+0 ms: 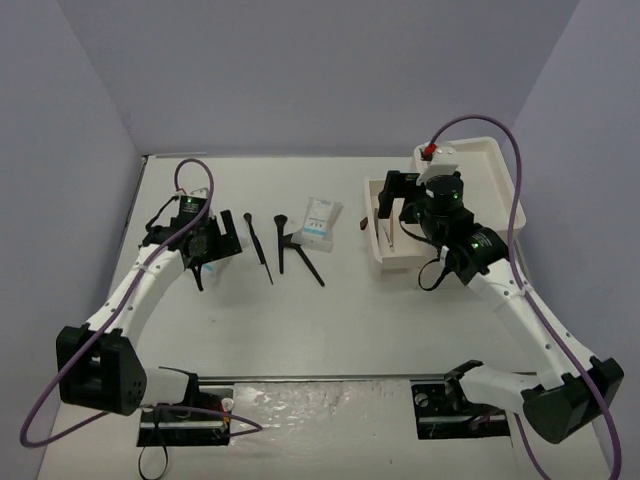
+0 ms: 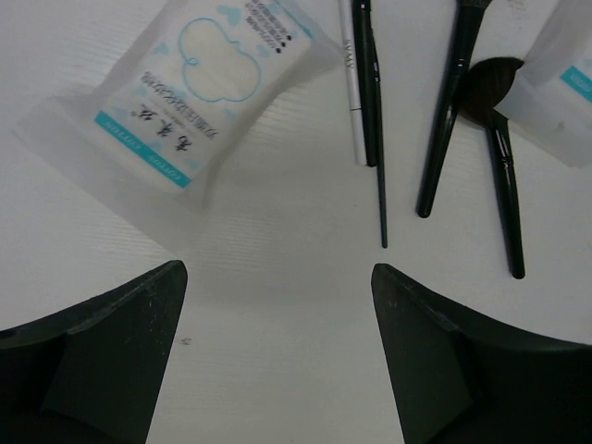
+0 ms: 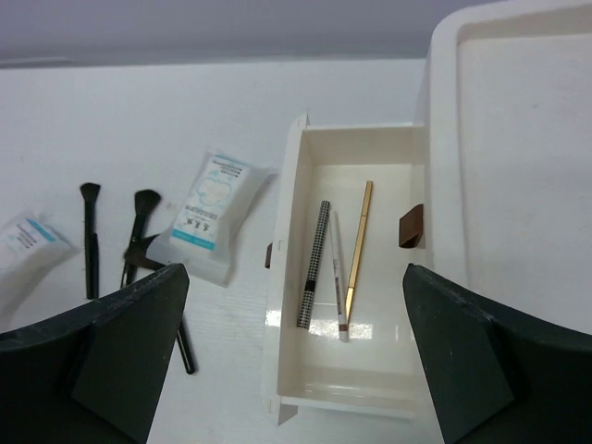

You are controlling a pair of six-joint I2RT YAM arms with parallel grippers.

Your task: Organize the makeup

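**Right wrist view: three sticks in the drawer, the rest out on the table**

You are looking down into the drawer (image 3: 287,277), pulled out of the big white box (image 3: 518,185). A brown knob (image 3: 412,227) shows at its right wall. A checkered stick (image 3: 314,264), a pale pencil (image 3: 338,277) and a gold stick (image 3: 359,245) lie side by side along its length, which looks like the way long things sit flat there. Your right gripper (image 3: 296,273) hangs over them with its jaws wide apart and nothing between them.

To the left of the drawer, one white packet (image 3: 208,213) lies just beside its left wall. Three black brushes (image 3: 90,240) lie further left.

In the left wrist view, your left gripper (image 2: 277,273) is spread and empty over bare table (image 2: 277,213). Another packet (image 2: 190,97) is at upper left. A thin black stick (image 2: 375,111) lies against a white-barrelled pencil (image 2: 351,92) at top centre.

- **Edges:** whatever you carry over must clear the drawer's left wall.
- **Drawer room:** there is open floor on both sides of the three sticks.
- **Table room:** the stick and pencil touch, and the brushes crowd each other. Picking one alone probably calls for a narrow approach from the bare table below them.
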